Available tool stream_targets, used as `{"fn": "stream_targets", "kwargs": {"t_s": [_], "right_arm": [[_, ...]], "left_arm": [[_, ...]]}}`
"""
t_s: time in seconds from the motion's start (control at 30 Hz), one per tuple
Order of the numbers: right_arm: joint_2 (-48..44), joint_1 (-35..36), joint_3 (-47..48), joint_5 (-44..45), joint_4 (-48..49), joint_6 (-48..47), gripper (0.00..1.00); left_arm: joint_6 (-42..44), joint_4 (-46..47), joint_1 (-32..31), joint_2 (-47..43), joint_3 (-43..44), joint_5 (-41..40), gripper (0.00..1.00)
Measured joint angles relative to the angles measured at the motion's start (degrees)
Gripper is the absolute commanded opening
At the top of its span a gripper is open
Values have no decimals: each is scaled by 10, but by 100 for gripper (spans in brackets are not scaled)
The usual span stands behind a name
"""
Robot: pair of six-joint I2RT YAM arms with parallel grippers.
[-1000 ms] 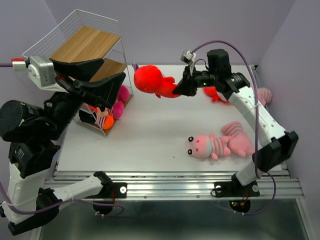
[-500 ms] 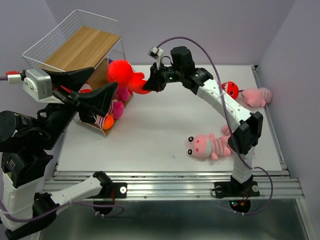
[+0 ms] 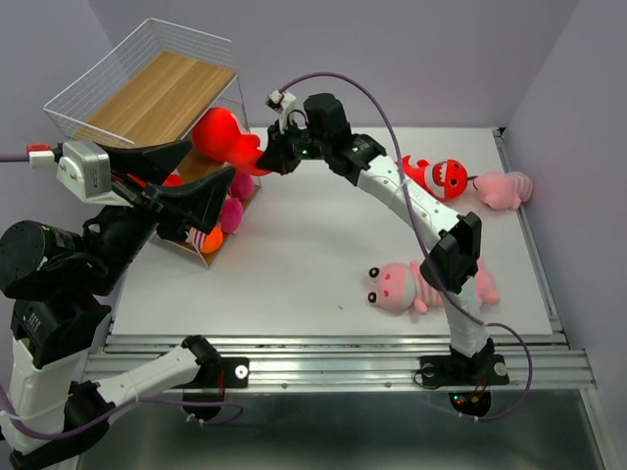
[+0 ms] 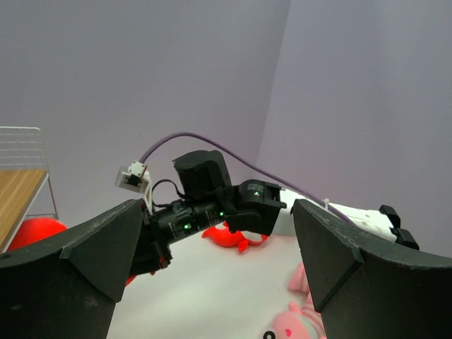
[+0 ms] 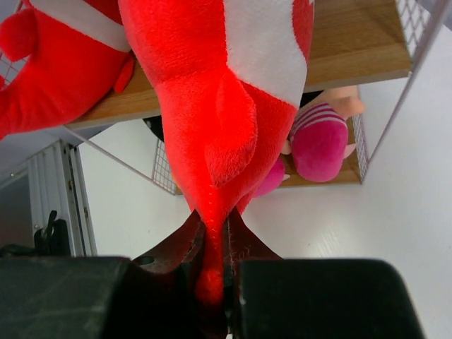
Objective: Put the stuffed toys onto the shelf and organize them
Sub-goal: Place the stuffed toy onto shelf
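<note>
**Right gripper clamps a red plush at the shelf; left gripper spread wide and empty**

The right gripper (image 5: 212, 234) is pinched narrow on the thin tail end of a red plush (image 5: 212, 106), its two dark fingers pressing the fabric from either side. The toy's body, red with a white patch, stretches straight out ahead of the fingertips towards the shelf (image 3: 157, 93). Its far end reaches the open side of the rack at the level of the middle wooden board (image 5: 353, 42). Whether the plush already rests on that board cannot be told from the pictures.

Ahead of the right gripper and to one side, a second red toy (image 5: 56, 63) lies on the same board. A pink-striped toy (image 5: 321, 138) sits one tier lower, beneath the board's edge.

The left gripper (image 3: 212, 159) stands with its fingers as far apart as they go and nothing between them. It hangs in front of the lower tiers, beside the right gripper, and it is apart from the red plush. Through its wrist camera the right arm fills the gap between the two fingers.

Well behind the right gripper, back along its arm, four toys lie on the table (image 3: 294, 245). Two pink striped animals lie nearest the arm's elbow. A red toothy toy (image 3: 441, 176) and a pale pink toy (image 3: 505, 188) lie farther off at the table's far side.
</note>
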Motion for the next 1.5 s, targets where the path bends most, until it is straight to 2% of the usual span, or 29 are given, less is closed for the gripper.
{"fn": "stream_targets", "kwargs": {"t_s": [0.4, 0.93, 0.97, 1.03, 1.5], "right_arm": [[75, 81, 81, 140, 27, -1, 0], [124, 148, 110, 304, 107, -23, 3], [129, 153, 115, 316, 114, -24, 5], [132, 158, 118, 330, 120, -28, 9], [150, 176, 123, 367, 159, -42, 11]], "left_arm": [[-19, 18, 0, -34, -43, -5, 99], [-40, 22, 0, -60, -73, -11, 99], [-41, 21, 0, -64, -77, -12, 99], [-45, 23, 0, -69, -84, -13, 99], [-53, 25, 0, -75, -91, -16, 99]]}}
